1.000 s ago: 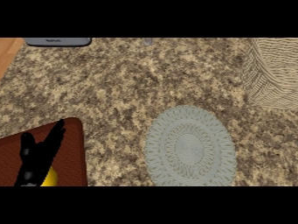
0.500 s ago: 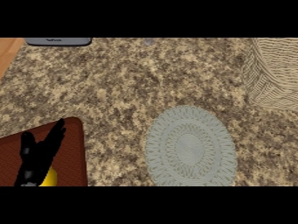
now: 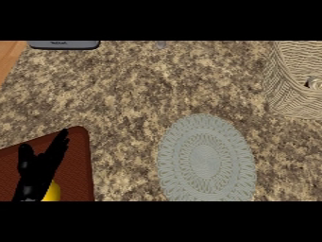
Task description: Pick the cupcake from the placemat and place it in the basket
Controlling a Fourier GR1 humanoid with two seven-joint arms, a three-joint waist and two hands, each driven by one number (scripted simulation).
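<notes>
Though partly hidden, cupcake [image 3: 318, 84] inside woven basket [image 3: 292, 92]

The speckled stone counter [image 3: 135, 90] bears a round placemat [image 3: 205, 159], wicker basket [image 3: 299, 90] and brown board [image 3: 72, 165].

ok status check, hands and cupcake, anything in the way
Left hand open, fingers straight, over the brown tray. Right hand out of view. Placemat bare; small pale object, maybe the cupcake, in the basket. Nothing in the way.
</notes>
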